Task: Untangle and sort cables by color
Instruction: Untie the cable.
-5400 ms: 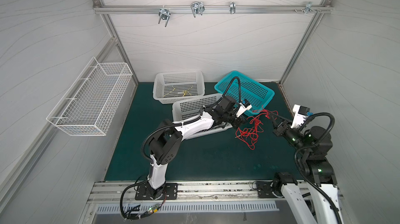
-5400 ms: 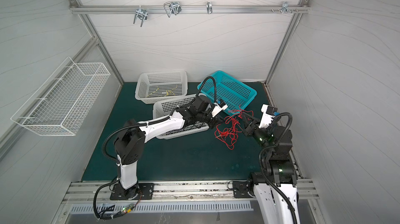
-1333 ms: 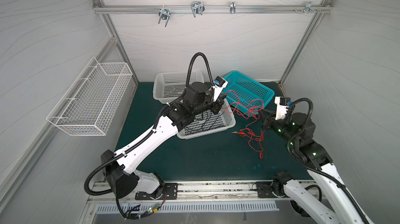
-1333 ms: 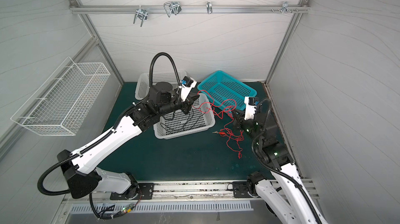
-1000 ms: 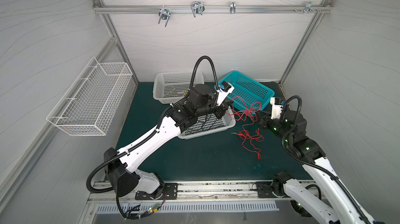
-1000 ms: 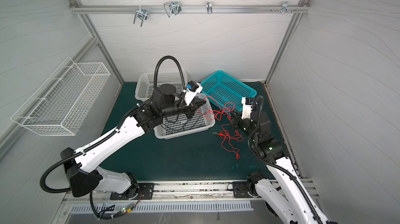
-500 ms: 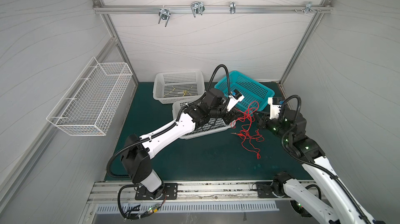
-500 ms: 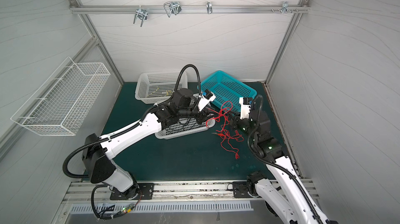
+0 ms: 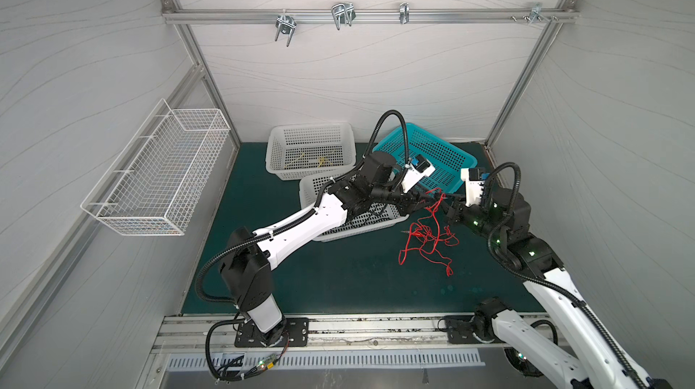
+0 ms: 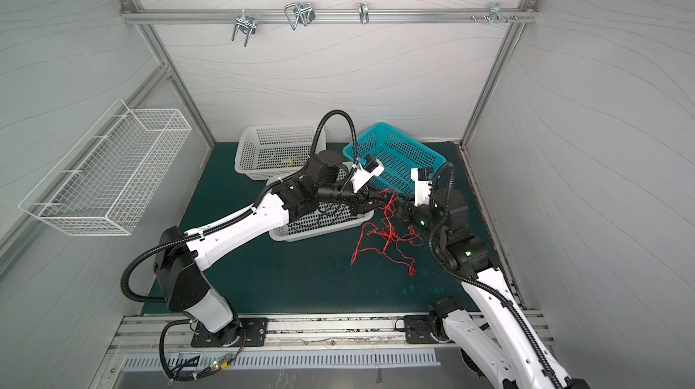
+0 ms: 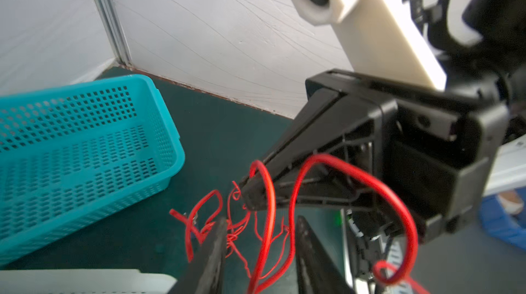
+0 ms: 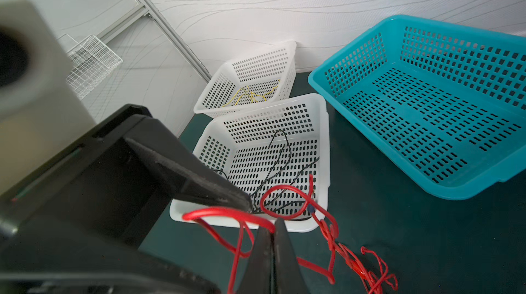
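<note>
A tangle of red cables (image 9: 427,240) (image 10: 387,240) lies on the green mat, with a loop rising to the two grippers, which meet tip to tip above it. My right gripper (image 9: 445,204) (image 12: 272,225) is shut on a red cable strand at its tips. My left gripper (image 9: 423,195) (image 11: 262,221) is open; two red strands (image 11: 267,238) hang loose between its jaws. Yellow cables (image 12: 250,95) lie in the far white basket (image 9: 312,150). Black cables (image 12: 273,164) lie in the near white basket (image 9: 353,225).
A teal basket (image 9: 443,157) stands at the back right with nothing in it. The left arm reaches across the near white basket. A white wire basket (image 9: 158,172) hangs on the left wall. Hooks (image 9: 340,16) sit on the rear rail.
My left arm has come down and to the right, from above the near white basket to the right gripper's tips, and its jaws have opened. The red cables have sagged onto the mat.
</note>
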### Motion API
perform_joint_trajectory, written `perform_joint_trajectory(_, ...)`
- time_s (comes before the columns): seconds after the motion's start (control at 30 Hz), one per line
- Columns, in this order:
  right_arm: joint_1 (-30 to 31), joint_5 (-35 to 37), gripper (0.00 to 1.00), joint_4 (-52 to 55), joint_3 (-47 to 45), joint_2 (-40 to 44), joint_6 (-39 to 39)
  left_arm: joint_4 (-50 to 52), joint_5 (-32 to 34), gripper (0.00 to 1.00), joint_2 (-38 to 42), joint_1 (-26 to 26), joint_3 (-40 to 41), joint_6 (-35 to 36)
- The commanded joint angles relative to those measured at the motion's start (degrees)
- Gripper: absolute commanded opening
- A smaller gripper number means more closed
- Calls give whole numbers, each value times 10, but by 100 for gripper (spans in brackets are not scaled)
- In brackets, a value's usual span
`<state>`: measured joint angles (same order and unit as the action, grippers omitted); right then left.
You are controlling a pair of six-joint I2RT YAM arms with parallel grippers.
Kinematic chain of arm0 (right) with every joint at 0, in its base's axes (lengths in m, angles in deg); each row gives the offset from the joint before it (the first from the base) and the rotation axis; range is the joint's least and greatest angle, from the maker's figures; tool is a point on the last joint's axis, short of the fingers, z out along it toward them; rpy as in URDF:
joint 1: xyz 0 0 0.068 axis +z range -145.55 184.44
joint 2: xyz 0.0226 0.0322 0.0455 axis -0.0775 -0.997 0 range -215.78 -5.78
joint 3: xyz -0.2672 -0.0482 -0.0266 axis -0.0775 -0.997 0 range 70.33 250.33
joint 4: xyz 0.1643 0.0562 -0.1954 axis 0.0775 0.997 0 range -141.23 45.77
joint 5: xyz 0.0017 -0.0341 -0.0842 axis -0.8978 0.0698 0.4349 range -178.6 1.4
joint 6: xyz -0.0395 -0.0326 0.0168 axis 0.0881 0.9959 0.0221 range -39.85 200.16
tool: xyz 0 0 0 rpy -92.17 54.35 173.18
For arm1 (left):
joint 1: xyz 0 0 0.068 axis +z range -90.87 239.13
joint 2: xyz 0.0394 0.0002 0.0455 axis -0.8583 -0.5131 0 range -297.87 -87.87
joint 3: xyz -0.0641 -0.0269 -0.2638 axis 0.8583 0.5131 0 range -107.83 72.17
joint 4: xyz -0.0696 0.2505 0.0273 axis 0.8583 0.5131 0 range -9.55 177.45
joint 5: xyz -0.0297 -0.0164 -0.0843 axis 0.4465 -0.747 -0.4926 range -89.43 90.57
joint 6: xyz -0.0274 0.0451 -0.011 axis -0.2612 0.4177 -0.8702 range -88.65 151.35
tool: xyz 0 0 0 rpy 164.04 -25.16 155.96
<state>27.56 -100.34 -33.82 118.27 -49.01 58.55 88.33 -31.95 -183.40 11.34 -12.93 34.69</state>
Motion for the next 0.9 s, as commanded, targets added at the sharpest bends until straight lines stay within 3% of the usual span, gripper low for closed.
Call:
perform_joint_trajectory(0.0,-3,-16,0,-25,9,6,-7,-20,-25,21,-19,-3,-37,-1)
perform_joint_trajectory(0.13,-3,-13,0,-26,3,10,-8,-23,-23,0,-22,-4,-36,-6)
perform_joint_trajectory(0.4,-3,9,0,-12,-13,19,-7,-39,1,0,-8,-4,-20,-8)
perform_joint_trajectory(0.7,-19,52,31,55,-48,80,2,-20,36,0,0,-3,-24,1)
perform_joint_trajectory(0.87,-35,59,40,82,-70,101,2,-15,42,0,-1,-3,-29,3)
